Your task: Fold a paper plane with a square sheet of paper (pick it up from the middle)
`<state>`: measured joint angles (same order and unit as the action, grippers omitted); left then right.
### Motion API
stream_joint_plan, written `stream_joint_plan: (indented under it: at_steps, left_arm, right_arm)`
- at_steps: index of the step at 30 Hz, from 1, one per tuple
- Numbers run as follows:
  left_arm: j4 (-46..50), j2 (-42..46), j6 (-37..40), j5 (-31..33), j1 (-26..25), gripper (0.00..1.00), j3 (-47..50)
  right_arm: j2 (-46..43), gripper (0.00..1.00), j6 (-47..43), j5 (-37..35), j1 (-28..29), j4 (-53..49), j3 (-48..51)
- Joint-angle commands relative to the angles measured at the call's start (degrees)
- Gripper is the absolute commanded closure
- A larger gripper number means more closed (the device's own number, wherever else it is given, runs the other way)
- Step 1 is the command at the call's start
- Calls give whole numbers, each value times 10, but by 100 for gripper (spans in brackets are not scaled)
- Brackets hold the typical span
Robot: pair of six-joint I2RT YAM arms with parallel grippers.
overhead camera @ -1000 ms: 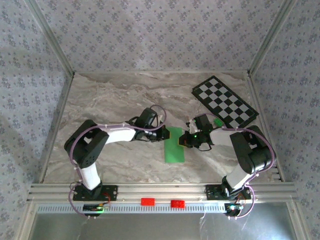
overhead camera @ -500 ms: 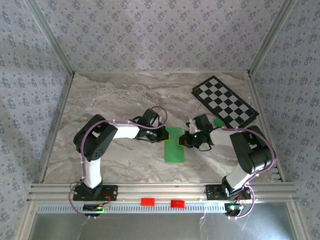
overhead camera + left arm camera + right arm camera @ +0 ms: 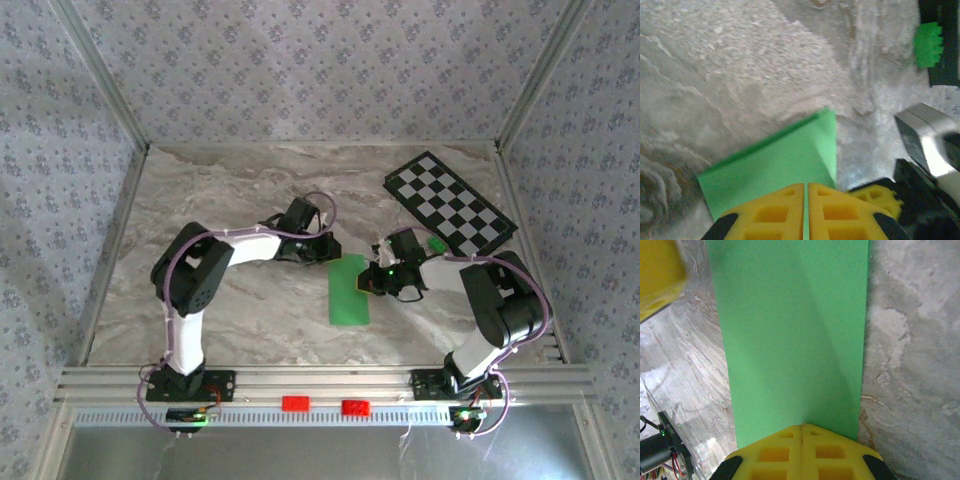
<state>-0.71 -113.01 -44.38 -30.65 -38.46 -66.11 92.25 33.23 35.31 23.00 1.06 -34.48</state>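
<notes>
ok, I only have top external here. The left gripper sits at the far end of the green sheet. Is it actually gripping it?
Observer: On the left wrist view the left gripper is closed, with a thin green line in its seam. It isn't pinched on the green sheet.
Operator: And the other one?
Observer: On its own wrist view the right gripper is shut too, tips against the sheet. I can't tell if it's pinching.
Operator: Sheet flat?
Observer: No. By the left gripper it bends along a ridge, one face brighter than the other.
</notes>
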Motion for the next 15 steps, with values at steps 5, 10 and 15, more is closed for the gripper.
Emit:
stream_joint_plan:
  at_steps: [5,10,15]
  left_arm:
    - [15,-40,6,11,9,91,9]
    - [37,-16,15,11,11,90,-22]
    - [47,17,22,22,9,90,-33]
  right_arm:
    - [29,100,-3,-110,-4,-90,34]
    - [23,100,-6,-101,-6,-89,31]
    - [-10,99,-7,-66,-4,-90,0]
